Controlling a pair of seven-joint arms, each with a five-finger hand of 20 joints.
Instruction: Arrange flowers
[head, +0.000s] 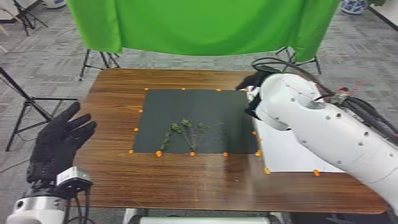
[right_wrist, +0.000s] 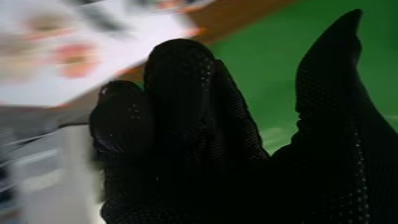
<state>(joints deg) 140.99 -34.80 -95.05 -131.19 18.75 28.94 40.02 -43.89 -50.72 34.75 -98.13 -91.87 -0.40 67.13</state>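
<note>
The sprigs (head: 186, 123) are positioned in the centre of the frame in the head view, on the lower middle part of the dark mat (head: 169, 104). Their leafy ends point toward the top of the frame; the thin stems run down toward the mat's lower edge. The flowers (right_wrist: 75, 59) are located on a white surface (right_wrist: 35, 95) in the right wrist view; they are red and pink, with blurred outlines.

The right hand (head: 257, 80) is at the upper right corner of the mat, partly hidden by its own arm. In the right wrist view its fingers are curled, with the thumb spread apart from them; the hand is partly open and grips nothing. The left hand (head: 62, 140) is at the left of the frame, beside the table (head: 178, 190), fingers extended and slightly spread, gripping nothing.

The white sheet (head: 289, 162) lies at the right of the mat, partly covered by the right arm. Orange markers (head: 159, 153) line the mat's edges. A green cloth (head: 195, 25) hangs across the top of the frame.
</note>
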